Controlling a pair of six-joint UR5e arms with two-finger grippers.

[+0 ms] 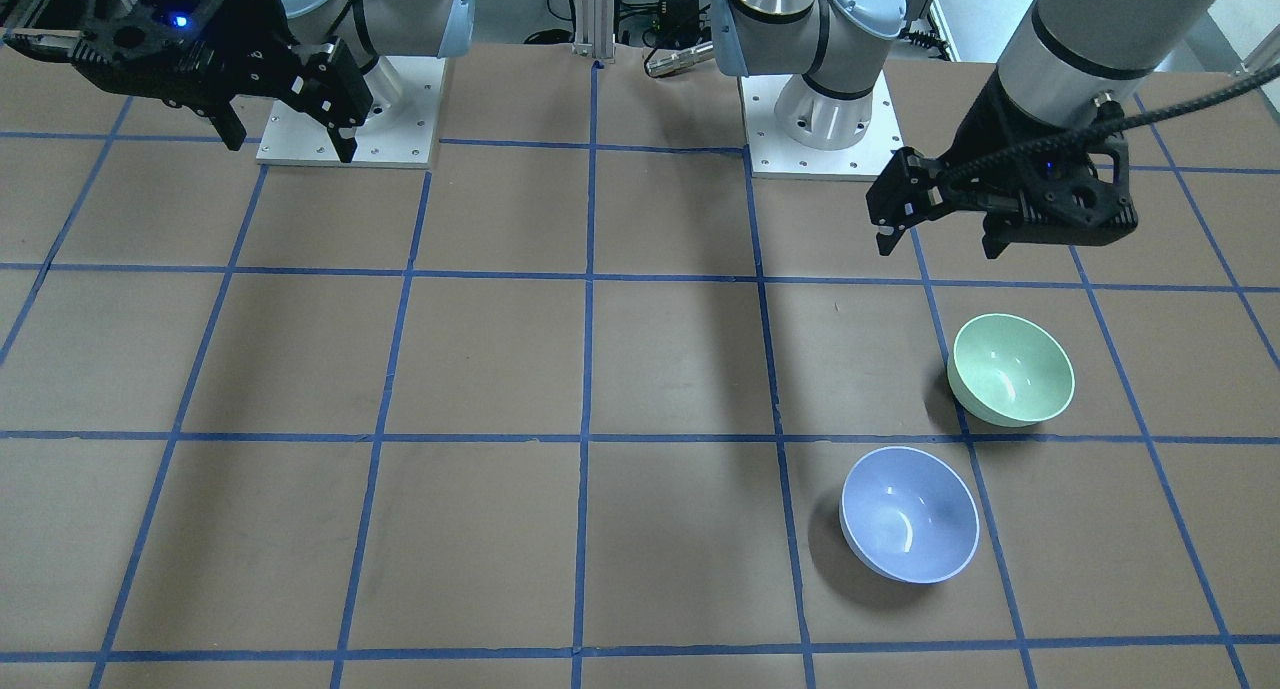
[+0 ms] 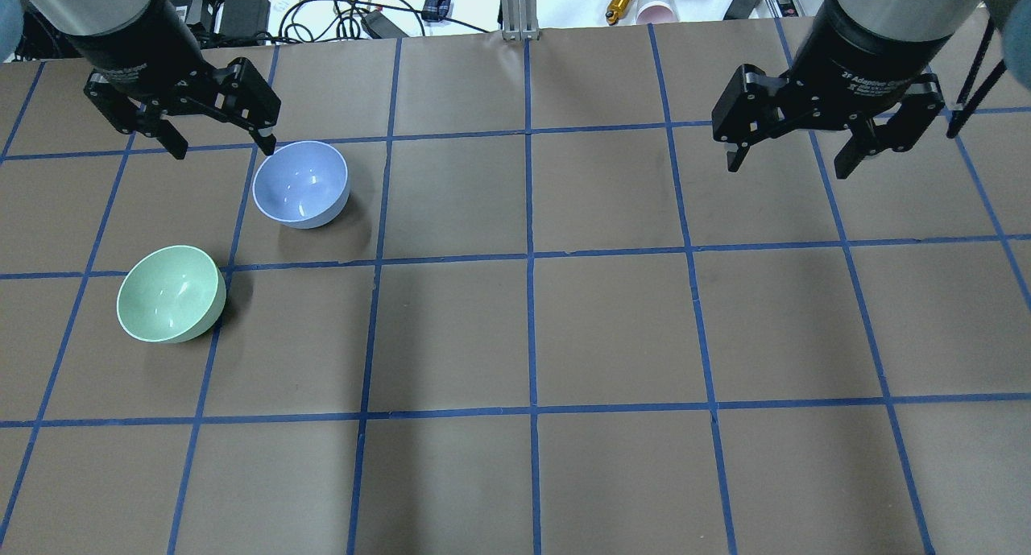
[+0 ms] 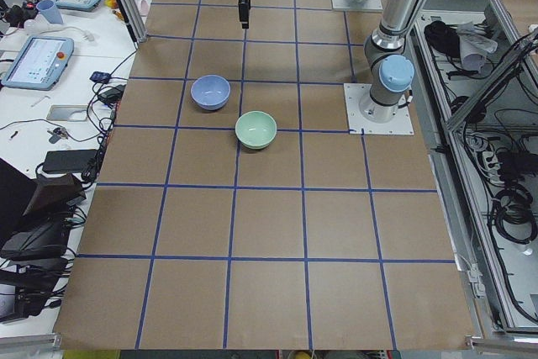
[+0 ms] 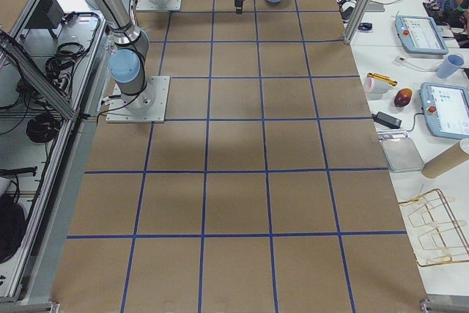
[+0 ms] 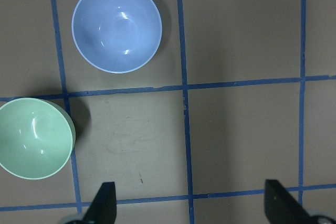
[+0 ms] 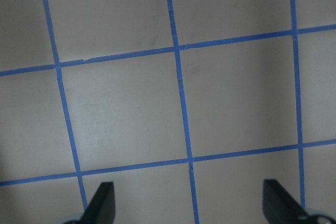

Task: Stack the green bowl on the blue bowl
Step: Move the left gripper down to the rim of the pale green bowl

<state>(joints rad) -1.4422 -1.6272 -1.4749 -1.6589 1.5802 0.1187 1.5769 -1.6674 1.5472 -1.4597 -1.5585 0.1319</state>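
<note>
The green bowl (image 2: pixel 171 293) stands upright on the brown table on my left side; it also shows in the front view (image 1: pixel 1010 369) and the left wrist view (image 5: pixel 34 137). The blue bowl (image 2: pixel 300 184) stands upright one bowl's width away from it, further from my base, also in the front view (image 1: pixel 908 514) and the left wrist view (image 5: pixel 116 26). My left gripper (image 2: pixel 223 148) is open and empty, raised above the table near both bowls and touching neither. My right gripper (image 2: pixel 787 168) is open and empty, raised over bare table far to the right.
The table (image 2: pixel 532 329) is covered in brown paper with a blue tape grid. Both arm bases (image 1: pixel 820 119) stand on white plates at my edge. Cables, a cup (image 2: pixel 658 11) and tools lie beyond the far edge.
</note>
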